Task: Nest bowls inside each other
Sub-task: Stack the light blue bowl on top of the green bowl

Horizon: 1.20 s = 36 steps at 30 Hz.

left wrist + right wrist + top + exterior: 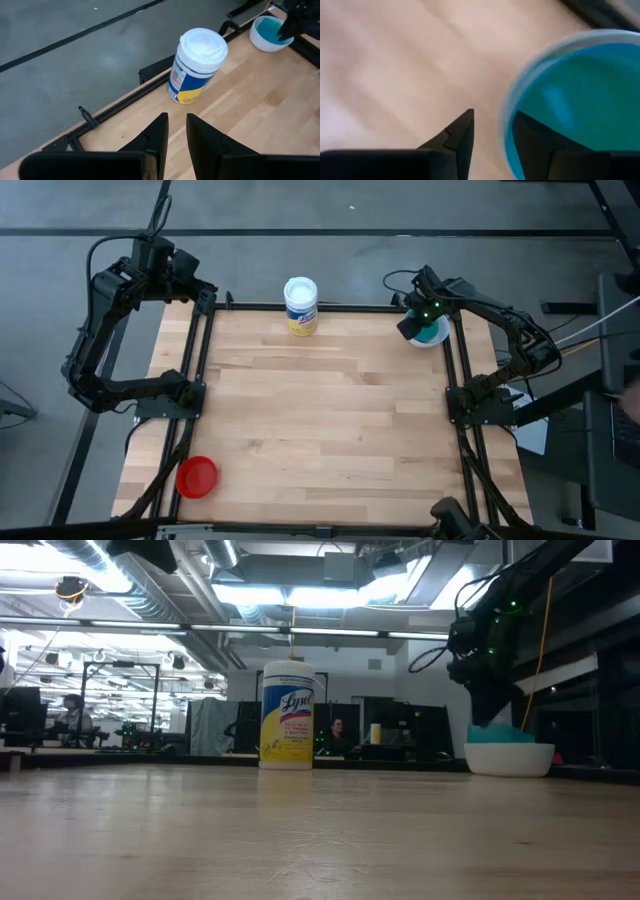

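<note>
A white bowl (436, 337) stands at the table's far right corner with a light blue bowl (575, 95) nested inside it. Its teal rim (498, 734) shows above the white bowl (510, 758) in the low view. My right gripper (492, 130) hangs over this stack, pointing steeply down and open. One finger is outside the near rim and the other is over the blue inside. A red bowl (197, 476) rests on its base at the near left corner. My left gripper (176, 132) waits above the far left corner, a narrow gap between its fingers and nothing in it. My right gripper stands open astride the nested bowls' rim (509, 125), coming from above. One finger (462, 132) is outside it and one finger (532, 137) inside. Whether either finger touches the rim I cannot tell. Both bowls sit upright on the table.
A tall white wipes container (300, 305) with a yellow label stands at the middle of the far edge. A black frame rail (460, 395) runs along the table's sides. The wooden middle of the table (320, 410) is bare.
</note>
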Each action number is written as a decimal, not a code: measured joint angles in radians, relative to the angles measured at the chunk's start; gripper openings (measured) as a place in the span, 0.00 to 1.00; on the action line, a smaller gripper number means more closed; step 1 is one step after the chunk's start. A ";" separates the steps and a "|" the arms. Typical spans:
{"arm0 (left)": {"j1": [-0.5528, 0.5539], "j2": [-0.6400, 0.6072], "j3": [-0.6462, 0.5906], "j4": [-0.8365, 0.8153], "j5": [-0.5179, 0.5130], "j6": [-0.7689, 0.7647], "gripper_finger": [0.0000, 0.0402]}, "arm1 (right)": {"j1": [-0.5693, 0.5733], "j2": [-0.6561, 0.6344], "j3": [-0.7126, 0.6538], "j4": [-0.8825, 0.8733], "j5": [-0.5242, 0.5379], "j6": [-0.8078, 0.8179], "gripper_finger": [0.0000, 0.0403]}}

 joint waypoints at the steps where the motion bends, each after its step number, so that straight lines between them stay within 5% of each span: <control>1: 0.000 0.000 0.000 0.005 0.004 0.000 0.16 | 0.004 0.000 0.000 0.019 -0.058 0.000 0.32; 5: 0.000 -0.001 0.000 0.031 0.004 -0.002 0.16 | 0.043 -0.017 0.000 0.156 -0.121 0.019 0.29; 15: 0.000 -0.001 0.000 0.045 0.008 -0.012 0.16 | 0.010 -0.034 0.056 0.184 -0.051 0.014 0.23; 20: 0.000 -0.001 0.000 0.076 0.032 -0.010 0.16 | 0.006 -0.049 0.056 0.166 -0.188 0.033 0.25; 30: 0.000 0.031 0.000 0.078 0.055 -0.003 0.16 | 0.130 -0.094 0.056 0.139 -0.167 0.089 0.34; 36: 0.000 0.045 -0.001 0.075 0.061 -0.004 0.19 | 0.286 -0.123 0.056 0.147 -0.241 0.162 0.32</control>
